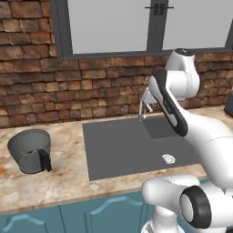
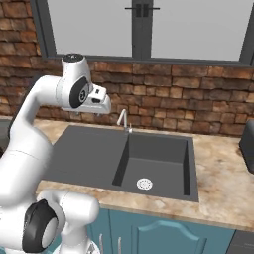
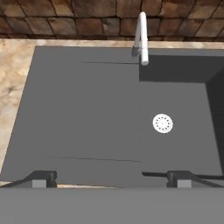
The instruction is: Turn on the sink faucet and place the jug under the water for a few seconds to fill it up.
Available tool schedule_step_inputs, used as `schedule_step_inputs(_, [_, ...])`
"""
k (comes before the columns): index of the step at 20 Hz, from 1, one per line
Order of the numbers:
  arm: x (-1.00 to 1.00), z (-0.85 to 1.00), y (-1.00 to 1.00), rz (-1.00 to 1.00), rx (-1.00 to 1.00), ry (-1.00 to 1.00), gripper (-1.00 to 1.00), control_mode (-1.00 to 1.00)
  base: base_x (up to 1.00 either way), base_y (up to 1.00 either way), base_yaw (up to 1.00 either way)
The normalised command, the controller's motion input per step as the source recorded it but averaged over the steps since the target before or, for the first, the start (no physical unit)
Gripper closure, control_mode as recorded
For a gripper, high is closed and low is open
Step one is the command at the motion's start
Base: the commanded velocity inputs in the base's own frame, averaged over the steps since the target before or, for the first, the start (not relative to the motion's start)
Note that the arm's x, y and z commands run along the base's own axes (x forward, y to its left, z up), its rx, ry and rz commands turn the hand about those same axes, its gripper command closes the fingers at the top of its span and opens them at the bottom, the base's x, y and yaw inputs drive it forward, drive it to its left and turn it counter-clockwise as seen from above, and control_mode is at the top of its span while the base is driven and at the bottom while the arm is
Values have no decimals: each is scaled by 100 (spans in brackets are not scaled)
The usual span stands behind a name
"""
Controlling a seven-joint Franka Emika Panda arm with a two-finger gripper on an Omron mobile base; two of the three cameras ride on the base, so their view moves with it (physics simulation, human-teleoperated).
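Hand view looks down past the gripper (image 3: 111,178), whose two dark fingertips (image 3: 43,178) stand spread as wide as they go with nothing between them. Directly ahead of the gripper and below it lies the sink (image 3: 83,109), a dark grey basin with a flat drainboard on one side and a deeper bowl on the other, where a white round drain (image 3: 162,123) sits. Beyond the gripper, at the far rim of the sink against the brick wall (image 3: 87,17), stands the sink faucet (image 3: 142,39), its silver spout bent toward the bowl; no stream shows under it. From the left base view, the jug (image 1: 31,151) sits upright on the speckled counter (image 1: 63,182), well off to the gripper's left, apart from the sink, its black handle facing the room.
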Motion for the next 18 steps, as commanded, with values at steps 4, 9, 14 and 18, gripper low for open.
schedule_step_inputs(4, [36,-81,-100,10,16,-26,-100,-100,0,0,0])
schedule_step_inputs(9, [46,-83,-95,42,18,-44,-100,-100,0,0,0])
schedule_step_inputs(14, [67,-56,-56,46,17,-40,-100,-100,0,0,0])
schedule_step_inputs(18, [52,-33,-33,35,4,-25,-100,-100,0,0,0])
